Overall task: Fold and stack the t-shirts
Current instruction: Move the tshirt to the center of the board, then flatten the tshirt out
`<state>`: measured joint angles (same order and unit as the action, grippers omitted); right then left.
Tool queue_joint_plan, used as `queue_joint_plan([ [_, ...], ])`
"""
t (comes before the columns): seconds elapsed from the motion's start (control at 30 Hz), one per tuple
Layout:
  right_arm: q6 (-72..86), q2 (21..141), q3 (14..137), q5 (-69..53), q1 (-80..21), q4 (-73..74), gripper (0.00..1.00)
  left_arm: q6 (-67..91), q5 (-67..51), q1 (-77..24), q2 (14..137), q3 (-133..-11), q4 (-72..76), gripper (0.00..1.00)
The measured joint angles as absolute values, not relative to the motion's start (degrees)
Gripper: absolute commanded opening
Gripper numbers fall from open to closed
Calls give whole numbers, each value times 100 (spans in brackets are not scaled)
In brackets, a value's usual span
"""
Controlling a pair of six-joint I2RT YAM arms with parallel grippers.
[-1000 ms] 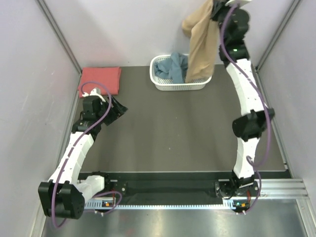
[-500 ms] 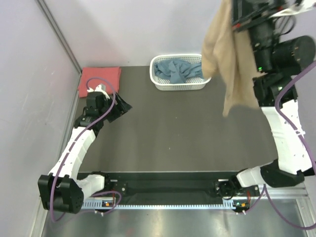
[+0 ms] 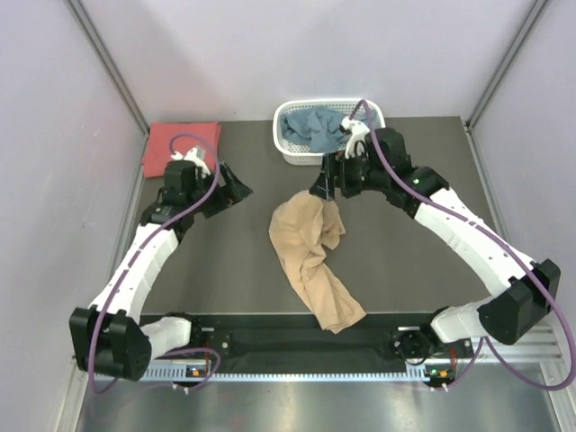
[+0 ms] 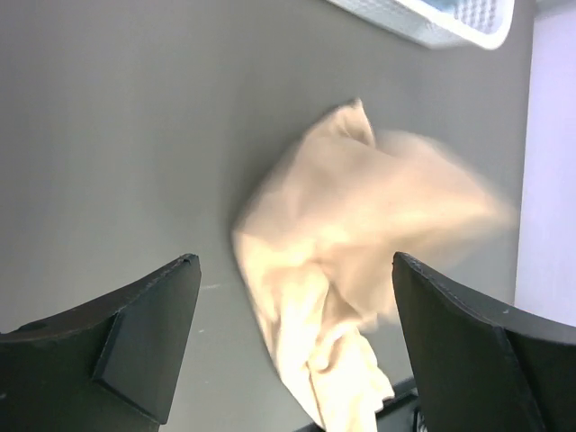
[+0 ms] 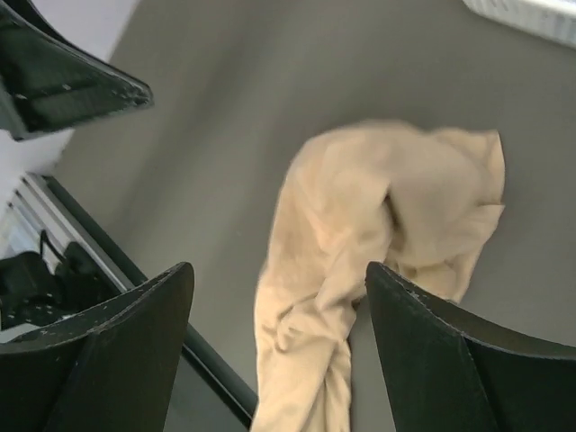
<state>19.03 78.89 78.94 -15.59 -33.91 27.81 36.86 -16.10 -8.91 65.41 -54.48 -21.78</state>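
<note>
The tan t-shirt [image 3: 310, 256] lies crumpled in a long heap on the dark table, from the middle down to the front rail, held by neither gripper. My right gripper [image 3: 328, 184] hovers open just above its far end, and in the right wrist view the tan t-shirt [image 5: 378, 198] shows between the spread jaws of my right gripper [image 5: 279, 270]. My left gripper [image 3: 236, 189] stands open to the shirt's left; in the left wrist view my left gripper [image 4: 295, 263] frames the tan t-shirt [image 4: 360, 225], blurred. The coral-red t-shirt [image 3: 183, 146] lies folded at the back left. The dusty blue t-shirt [image 3: 313, 129] is bunched in the basket.
A white lattice basket [image 3: 292, 155] stands at the back centre, just behind my right gripper; the basket [image 4: 432, 22] shows at the top edge of the left wrist view. Pale walls close in the left, back and right sides. A black rail [image 3: 270, 328] runs along the table's front edge.
My right arm swung down from high at the back right to the table's middle and opened, dropping the tan t-shirt onto the table. My left gripper moved right and opened wider.
</note>
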Motion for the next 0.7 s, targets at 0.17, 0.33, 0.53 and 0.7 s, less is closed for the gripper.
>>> queue_joint_plan([
  [0.17, 1750, 7623, 7435, -1496, -3022, 3317, 70, 3385, -1492, -1841, 7358, -6101, -2366, 89],
  [0.33, 1756, 7669, 6930, -1549, -2480, 3524, 60, 3175, -1466, -3138, 8278, -6654, -2436, 85],
  [0.53, 1826, 8138, 6082, -1914, -2067, 3485, 51, 3068, -1581, -4289, 9529, -7083, -2635, 87],
  [0.7, 1933, 8329, 5516, -2309, -1597, 3249, 53, 2882, -1352, -4915, 10265, -7524, -3068, 87],
])
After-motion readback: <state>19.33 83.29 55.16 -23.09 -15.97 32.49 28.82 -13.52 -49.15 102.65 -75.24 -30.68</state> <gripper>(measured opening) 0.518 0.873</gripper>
